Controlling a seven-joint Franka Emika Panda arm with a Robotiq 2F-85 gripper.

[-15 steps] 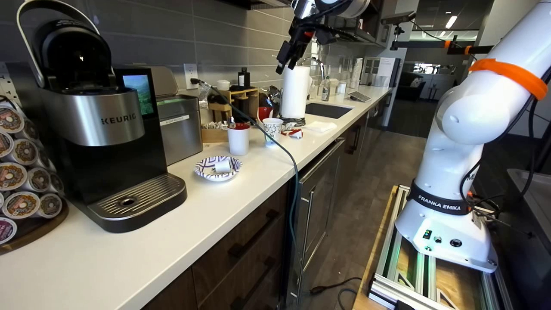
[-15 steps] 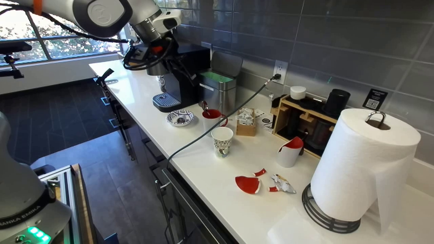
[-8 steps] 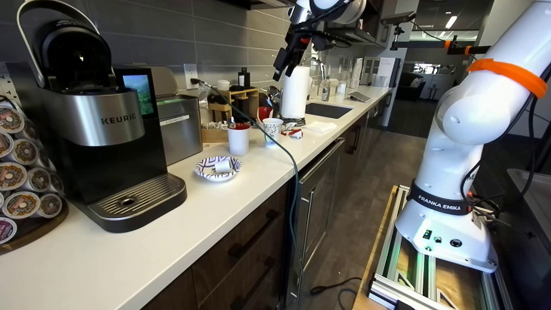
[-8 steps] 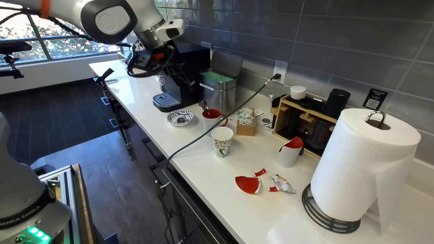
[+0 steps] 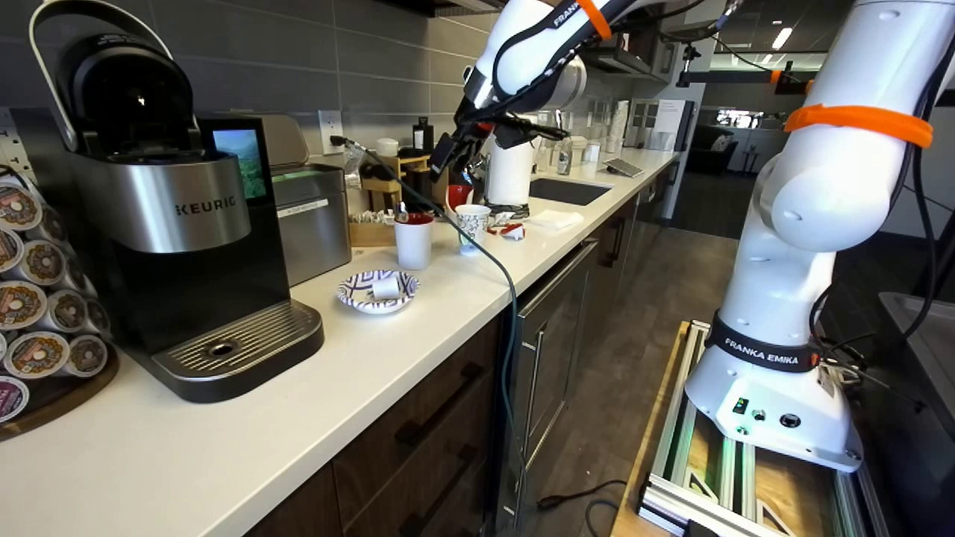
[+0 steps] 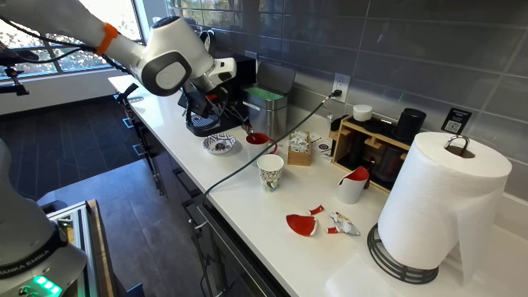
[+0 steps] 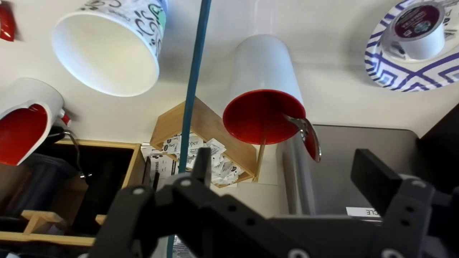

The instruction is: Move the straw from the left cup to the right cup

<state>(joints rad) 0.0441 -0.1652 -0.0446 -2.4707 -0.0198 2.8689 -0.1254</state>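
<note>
A white mug with a red inside (image 7: 265, 64) stands on the counter and shows in both exterior views (image 5: 414, 246) (image 6: 252, 153). A thin tan straw (image 7: 260, 157) and a metal spoon (image 7: 311, 139) lean out over its rim. I cannot make out the straw in the exterior views. A patterned paper cup (image 7: 152, 25) stands beside the mug, also in both exterior views (image 5: 470, 221) (image 6: 270, 180). My gripper (image 7: 287, 166) is open and empty, with its fingers wide apart. It is above the mug in an exterior view (image 5: 451, 165). The straw shows between the fingers.
A taut cable (image 7: 193, 75) crosses over the counter between mug and cup. A wooden packet box (image 6: 300, 154), a metal bin (image 6: 268, 111) and a patterned bowl (image 6: 218, 144) surround the mug. A broken mug (image 6: 352, 187), red shards (image 6: 302, 225) and a paper towel roll (image 6: 445, 206) stand further along.
The arm has reached out and lowered. The gripper has come down closer to the mug, spoon and straw. The mug, cup and other objects have not moved.
</note>
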